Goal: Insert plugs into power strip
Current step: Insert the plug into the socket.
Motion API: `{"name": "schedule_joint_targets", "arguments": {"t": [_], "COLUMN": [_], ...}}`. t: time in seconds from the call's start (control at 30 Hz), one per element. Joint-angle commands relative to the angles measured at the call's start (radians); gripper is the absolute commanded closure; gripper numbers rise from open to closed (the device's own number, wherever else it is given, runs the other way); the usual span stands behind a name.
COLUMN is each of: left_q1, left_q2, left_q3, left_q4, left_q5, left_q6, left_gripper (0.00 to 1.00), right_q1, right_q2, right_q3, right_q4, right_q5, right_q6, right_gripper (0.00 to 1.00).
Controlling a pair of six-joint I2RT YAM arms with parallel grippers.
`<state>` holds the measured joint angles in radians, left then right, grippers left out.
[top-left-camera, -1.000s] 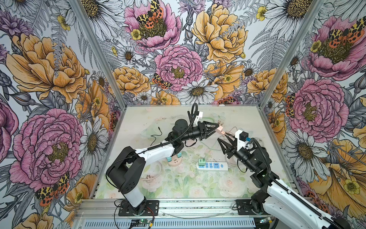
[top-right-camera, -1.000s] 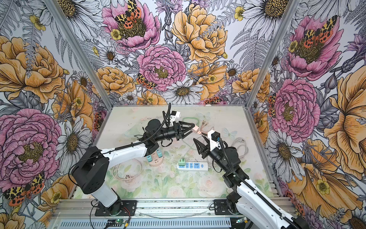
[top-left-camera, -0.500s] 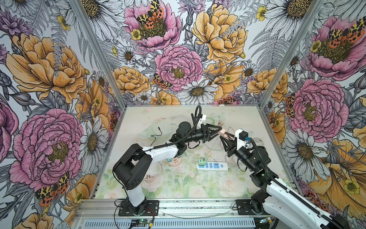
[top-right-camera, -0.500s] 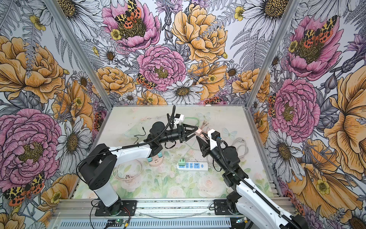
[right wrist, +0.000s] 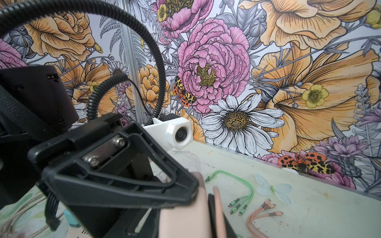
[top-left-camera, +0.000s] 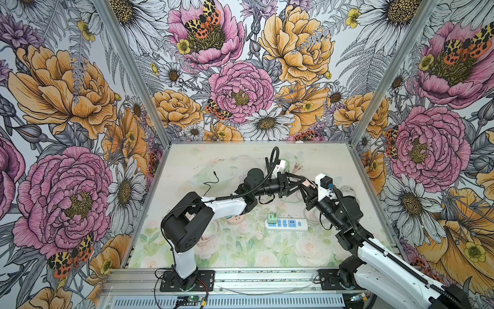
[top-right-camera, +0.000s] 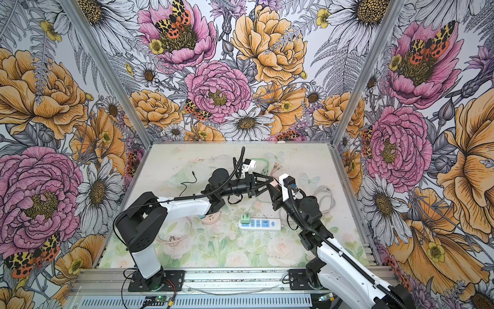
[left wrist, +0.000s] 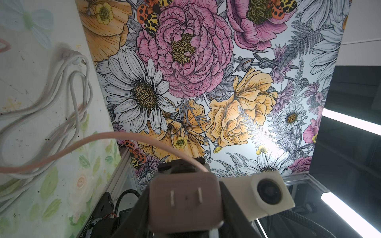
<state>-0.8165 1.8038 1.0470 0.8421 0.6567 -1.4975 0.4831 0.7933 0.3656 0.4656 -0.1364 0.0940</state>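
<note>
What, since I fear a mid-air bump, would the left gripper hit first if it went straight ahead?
Most likely the right gripper: the left gripper, shut on the pink-brown plug, points at it, and their tips look nearly touching, though depth is unclear.

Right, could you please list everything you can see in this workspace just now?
power strip: one, white with blue sockets, mid-table.
green plug: one, green, plugged into the strip's end.
pink-brown plug: one, pink-brown, raised between both grippers.
teal plug: one visible, teal, on the table below the left arm.
pink socket block: one, pink, beside the teal plug.
white cord: one bundle, white, near the right arm.
green multi-head cable: one, green, far side.
pink multi-head cable: one, pink, beside it.
black cable: one, black, thin, left arm's side.
left gripper: black, shut on the pink-brown plug.
right gripper: black, at the same plug; grip unclear.
</note>
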Motion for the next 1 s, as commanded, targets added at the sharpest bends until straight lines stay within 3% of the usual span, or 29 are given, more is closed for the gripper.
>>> {"name": "schedule_joint_targets", "arguments": {"t": [0.0,0.1,0.23,0.33,0.43,0.57,0.8,0.87,0.93,0.97], "left_q1": [-0.01,-0.003,0.0,0.004,0.004,0.004,0.01,0.014,0.014,0.014], "left_q2": [0.006,0.0,-0.001,-0.003,-0.007,-0.015,-0.017,-0.018,-0.017,-0.019], "left_q3": [0.023,0.023,0.026,0.025,0.026,0.023,0.025,0.023,0.028,0.03], "left_q4": [0.063,0.069,0.069,0.075,0.075,0.069,0.07,0.069,0.066,0.058], "left_q5": [0.024,0.023,0.02,0.024,0.029,0.024,0.026,0.026,0.036,0.04], "left_q6": [0.017,0.016,0.016,0.014,0.013,0.017,0.018,0.019,0.023,0.029], "left_gripper": [0.61,0.61,0.61,0.61,0.61,0.61,0.61,0.61,0.48,0.41], "right_q1": [0.014,0.014,0.013,0.014,0.011,0.009,0.008,0.006,0.007,0.007], "right_q2": [-0.019,-0.04,-0.06,-0.069,-0.066,-0.059,-0.075,-0.077,-0.077,-0.075], "right_q3": [0.046,0.045,0.044,0.044,0.045,0.045,0.051,0.061,0.077,0.096], "right_q4": [0.019,-0.009,-0.032,-0.05,-0.068,-0.08,-0.127,-0.155,-0.196,-0.234], "right_q5": [-0.06,-0.051,-0.035,-0.029,-0.034,-0.034,-0.03,-0.028,-0.031,-0.024], "right_q6": [0.035,0.028,0.032,0.028,0.025,0.018,0.013,0.011,-0.008,-0.025], "right_gripper": [0.73,0.69,0.53,0.52,0.58,0.74,0.75,0.84,1.0,1.0]}}
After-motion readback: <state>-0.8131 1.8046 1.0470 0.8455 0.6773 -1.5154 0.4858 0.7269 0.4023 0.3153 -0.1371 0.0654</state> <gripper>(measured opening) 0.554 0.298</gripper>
